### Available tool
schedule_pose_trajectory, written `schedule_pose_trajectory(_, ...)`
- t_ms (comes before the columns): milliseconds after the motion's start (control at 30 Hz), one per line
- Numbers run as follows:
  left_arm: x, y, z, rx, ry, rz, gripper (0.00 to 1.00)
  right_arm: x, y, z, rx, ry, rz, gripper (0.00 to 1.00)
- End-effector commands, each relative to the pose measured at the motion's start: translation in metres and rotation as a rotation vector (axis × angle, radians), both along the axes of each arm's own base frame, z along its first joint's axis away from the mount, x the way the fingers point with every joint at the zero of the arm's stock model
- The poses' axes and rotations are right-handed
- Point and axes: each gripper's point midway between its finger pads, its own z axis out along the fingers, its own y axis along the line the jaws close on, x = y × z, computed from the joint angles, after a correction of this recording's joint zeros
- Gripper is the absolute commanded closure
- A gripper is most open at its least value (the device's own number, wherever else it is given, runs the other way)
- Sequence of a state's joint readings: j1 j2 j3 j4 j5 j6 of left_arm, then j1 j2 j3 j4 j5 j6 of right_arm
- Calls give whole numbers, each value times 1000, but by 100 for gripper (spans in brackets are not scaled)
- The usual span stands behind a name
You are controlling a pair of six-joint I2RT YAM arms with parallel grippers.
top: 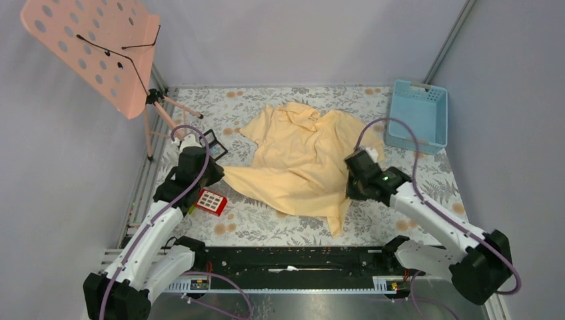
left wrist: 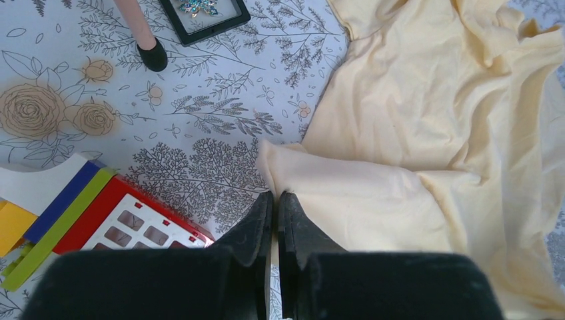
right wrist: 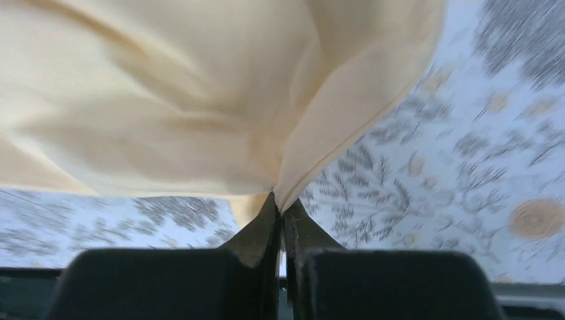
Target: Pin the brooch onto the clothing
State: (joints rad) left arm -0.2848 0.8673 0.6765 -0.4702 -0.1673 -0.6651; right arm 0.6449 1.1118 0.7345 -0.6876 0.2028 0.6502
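The pale yellow T-shirt [top: 300,160] lies crumpled on the flowered table cover. My left gripper [top: 216,175] is shut on its left hem corner, which is drawn out to a point; in the left wrist view the fingertips [left wrist: 276,195] pinch the cloth's edge [left wrist: 373,193]. My right gripper [top: 351,181] is shut on a fold at the shirt's right side; in the blurred right wrist view [right wrist: 280,203] the cloth [right wrist: 200,100] hangs from the jaws above the table. The brooch [left wrist: 198,7] lies in a small black-framed box [top: 214,143], beyond my left gripper.
A red keypad toy [top: 211,201] with coloured sticks lies just nearer me than my left gripper [left wrist: 133,227]. A pink perforated music stand [top: 93,50] stands at the back left, one foot [left wrist: 152,57] near the box. A blue basket [top: 418,115] sits at the back right.
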Motion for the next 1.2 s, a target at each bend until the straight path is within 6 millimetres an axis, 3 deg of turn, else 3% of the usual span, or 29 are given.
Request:
schedule_pose_trajectory(0,-4,1,24,-20,-65,-14,100,49,-41,71,-65,-193,-70,100)
schedule_pose_trajectory(67,-7,2,24,-22,-66,-13,100,66,-55,71,-33,-149,-105,100)
schedule_pose_trajectory(133,-7,2,20,-22,-60,-13,100,82,-77,61,-108,-113,-145,97)
schedule_pose_trajectory(167,-7,1,18,-25,-56,-17,100,84,-81,55,-133,-69,-142,80)
schedule_pose_trajectory(200,-8,0,16,-27,-48,-27,100,82,-80,51,-141,-19,-130,50)
schedule_pose_trajectory(233,-8,-2,14,-31,-41,-38,100,80,-74,46,-119,15,-113,29)
schedule_pose_trajectory(267,-8,-4,11,-36,-35,-47,100,76,-65,42,-68,32,-97,15)
schedule_pose_trajectory(300,-9,-6,9,-38,-31,-55,100,72,-57,38,-19,32,-90,7)
schedule_pose_trajectory(367,-9,-7,6,-41,-22,-64,100,60,-48,31,55,21,-95,1)
schedule_pose_trajectory(533,-8,-10,4,-46,-19,-76,100,20,-32,4,195,54,-77,6)
schedule_pose_trajectory(667,-7,-11,1,-47,-12,-79,100,13,-28,-18,225,84,-85,21)
schedule_pose_trajectory(767,-7,-12,-1,-50,-5,-83,100,19,-29,-27,183,107,-78,32)
schedule_pose_trajectory(867,-7,-12,-2,-48,-5,-82,100,28,-31,-27,86,107,-55,33)
schedule_pose_trajectory(1000,-7,-11,0,-49,-10,-78,100,44,-20,-28,88,99,-42,34)
schedule_pose_trajectory(1167,-7,-12,-2,-49,-5,-82,100,63,-19,-36,37,105,-39,42)
